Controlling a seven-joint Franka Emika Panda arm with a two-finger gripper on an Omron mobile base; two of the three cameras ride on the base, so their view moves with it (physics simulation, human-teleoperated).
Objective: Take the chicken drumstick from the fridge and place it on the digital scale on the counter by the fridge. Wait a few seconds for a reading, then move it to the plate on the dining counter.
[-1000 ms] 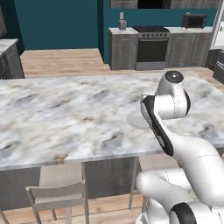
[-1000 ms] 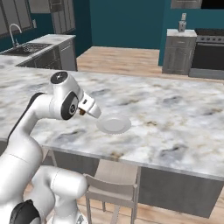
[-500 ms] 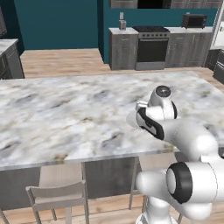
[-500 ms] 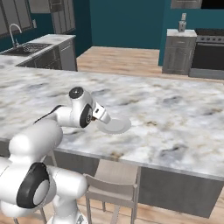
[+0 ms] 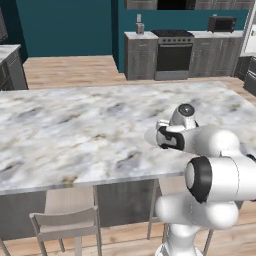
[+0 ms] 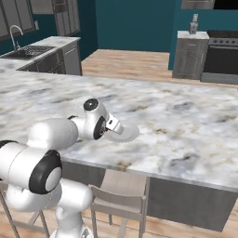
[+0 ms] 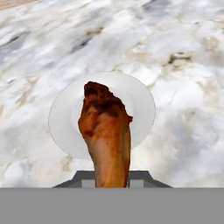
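One chicken drumstick, one plate, two chairs.

My two base views look forward and down across the counter from behind, left and right; both share the plate. My hand view faces down, close above the plate.

A stove and microwave line the teal back wall; pale chairs sit on the wood floor.
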